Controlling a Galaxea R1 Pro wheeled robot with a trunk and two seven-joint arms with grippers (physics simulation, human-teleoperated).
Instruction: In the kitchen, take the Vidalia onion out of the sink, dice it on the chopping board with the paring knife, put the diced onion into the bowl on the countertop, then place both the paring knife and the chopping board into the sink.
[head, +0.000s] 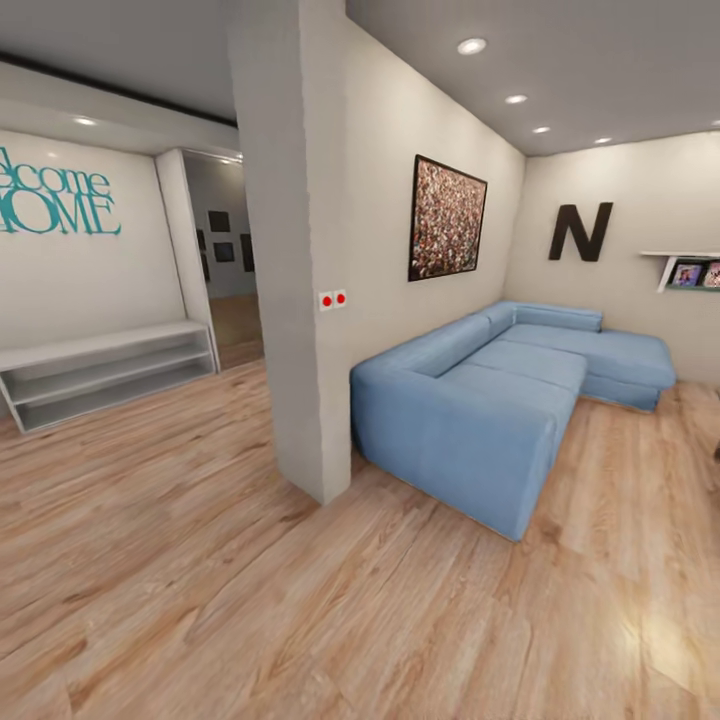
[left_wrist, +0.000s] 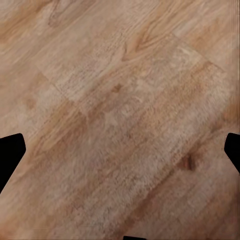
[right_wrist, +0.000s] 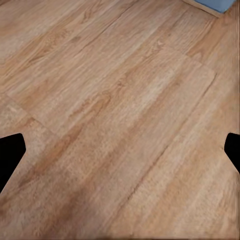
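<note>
While your wrist cameras face bare wooden floor beside a blue sofa, both grippers spread empty; every kitchen step apparently remains.

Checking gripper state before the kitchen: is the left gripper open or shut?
Open. In the left wrist view, the left gripper's two dark fingertips sit at opposite edges, with only light wooden plank floor between them.

You're looking at a living room: a blue sofa sits right of centre in the frame, a white pillar stands at centre, and wood floor fills the lower half. Both wrist cameras face that floor, plank grain running diagonally.
</note>
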